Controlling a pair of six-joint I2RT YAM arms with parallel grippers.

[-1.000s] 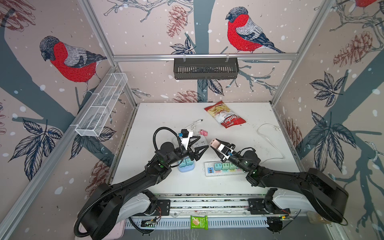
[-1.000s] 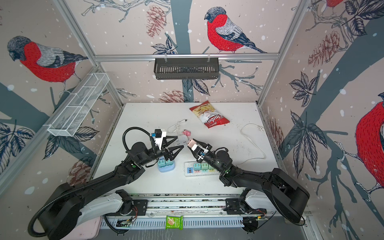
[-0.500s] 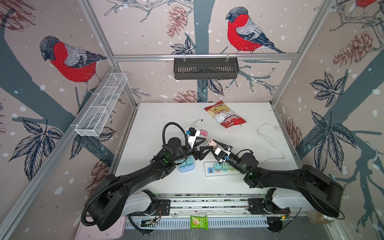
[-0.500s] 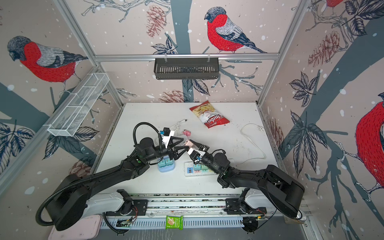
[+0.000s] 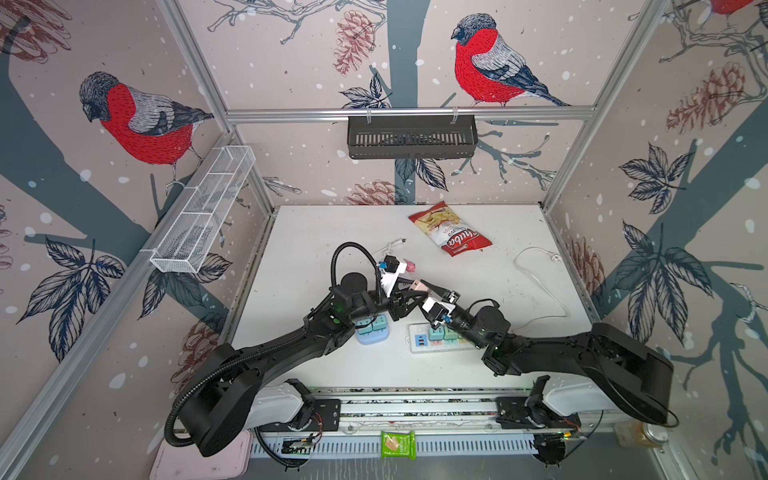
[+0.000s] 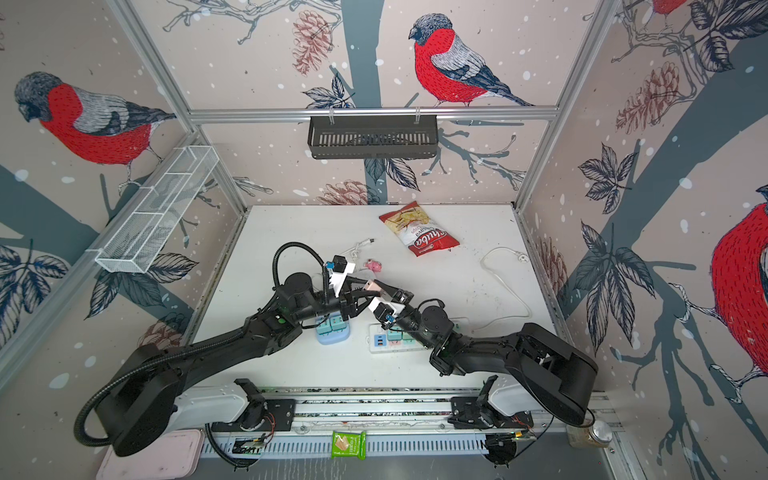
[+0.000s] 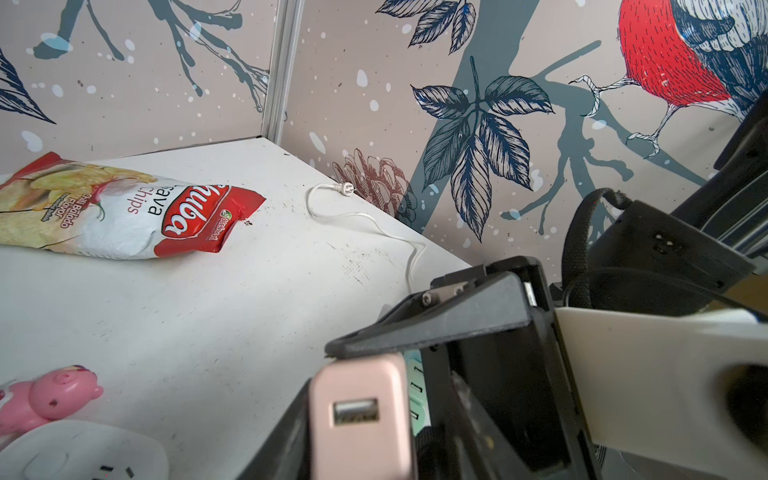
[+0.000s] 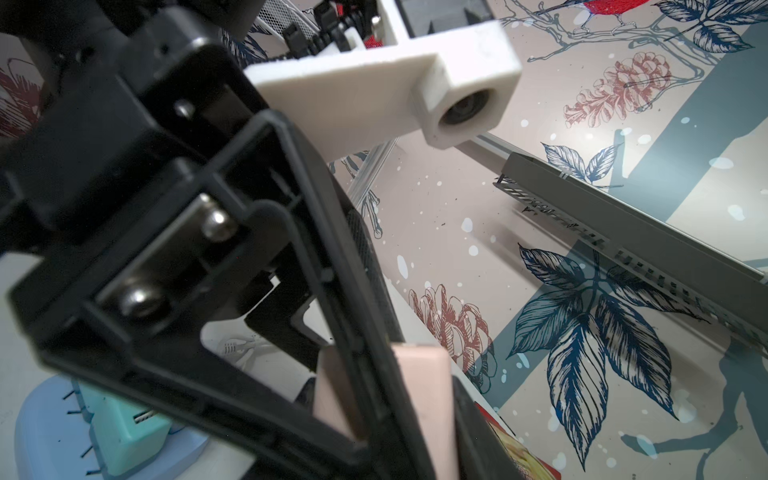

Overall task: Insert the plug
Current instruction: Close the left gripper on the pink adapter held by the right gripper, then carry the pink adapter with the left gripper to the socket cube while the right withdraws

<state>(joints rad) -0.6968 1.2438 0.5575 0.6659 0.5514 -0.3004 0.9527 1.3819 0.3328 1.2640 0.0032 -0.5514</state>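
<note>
The plug (image 5: 417, 286) is a small pink USB charger block held above the table's middle, seen in both top views (image 6: 371, 285). My right gripper (image 5: 430, 291) is shut on it from the right. My left gripper (image 5: 409, 294) has come in from the left, and its jaws are still closing around the plug's sides. The left wrist view shows the plug's USB port end (image 7: 357, 415) with a black finger (image 7: 282, 440) against it. In the right wrist view the plug (image 8: 428, 399) sits between black fingers. Below lie a white power strip (image 5: 415, 345) and a round blue socket (image 5: 372, 336), both with mint plugs in them.
A red chips bag (image 5: 451, 232) lies at the back. A white cable (image 5: 536, 282) loops at the right. A pink pig toy (image 5: 410, 266) and a white adapter (image 7: 83, 453) sit behind the grippers. A black basket (image 5: 411, 137) and a wire rack (image 5: 203, 208) hang on the walls.
The left gripper swung right to the plug that the right gripper holds, and its jaws began closing from wide open. The right gripper moved slightly left and back with the plug.
</note>
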